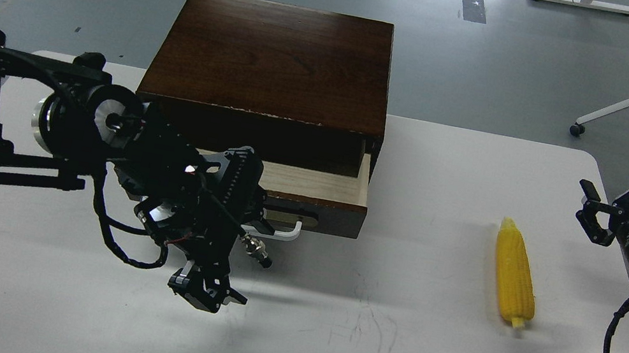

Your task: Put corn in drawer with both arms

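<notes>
The left end effector [206,293] hangs well above the white tabletop [376,342], just in front of the drawer [311,192]. Its dark fingers are open and point mostly down. Nothing is seen between them. Just behind the left end effector, the drawer stands partly pulled out of the dark brown wooden box [273,59], showing a strip of light wood inside. The white bar handle [285,235] sits on the drawer front, close to the left arm's wrist, which covers the handle's left part.

The right end effector [626,186] is raised at the right edge of the tabletop, fingers spread apart and empty. The corn [514,273] lies flat on the tabletop to the left of the right end effector and a little nearer the viewer, apart from it, untouched. Its tapered tip points away from the viewer and its pale stub points toward the viewer. From the left end effector the corn is well off to the right, beyond the drawer's right end. The corn is outside the drawer.
</notes>
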